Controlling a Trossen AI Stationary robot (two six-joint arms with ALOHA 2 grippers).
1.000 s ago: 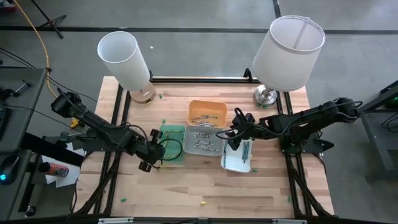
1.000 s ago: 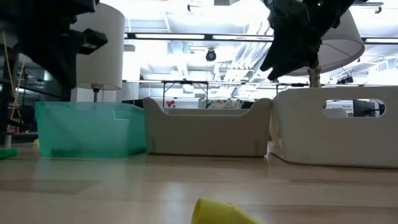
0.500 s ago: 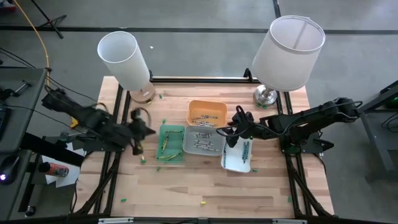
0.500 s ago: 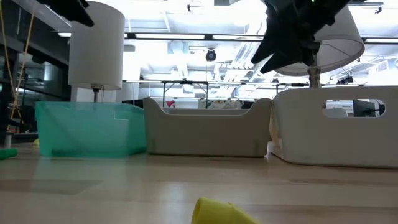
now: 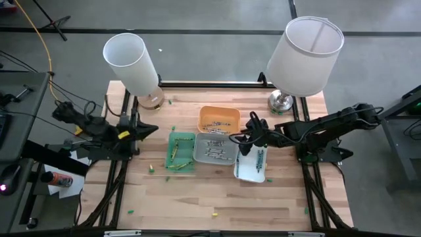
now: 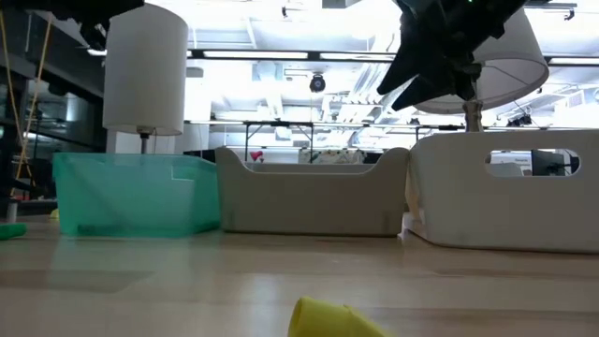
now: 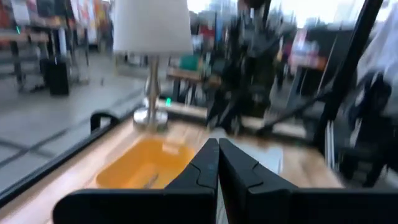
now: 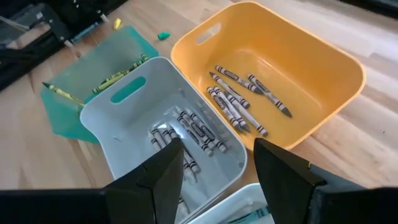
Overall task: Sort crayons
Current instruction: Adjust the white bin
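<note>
Four trays stand mid-table: a green tray [image 5: 181, 151] with green and yellow crayons [image 8: 118, 76], a grey tray [image 5: 215, 149] with grey-wrapped crayons [image 8: 193, 132], an orange tray [image 5: 219, 120] with several crayons [image 8: 239, 96], and a white tray [image 5: 251, 164] with teal crayons [image 5: 260, 157]. My right gripper [image 8: 221, 177] hangs open above the grey tray's right end, with nothing between its fingers. My left gripper [image 5: 148, 130] is shut and empty; it points level over the table's left part, left of the green tray.
Loose crayons lie on the wood: a green one [image 5: 150, 168] left of the green tray, a yellow one [image 5: 214, 214] near the front edge, and others [image 5: 131, 211] at the front left. Two lamps [image 5: 131, 62] [image 5: 304, 56] stand along the far edge.
My left gripper has pulled back from the green tray's near left corner toward the table's left edge and risen. It has tipped from pointing down to pointing level and has stayed shut.
</note>
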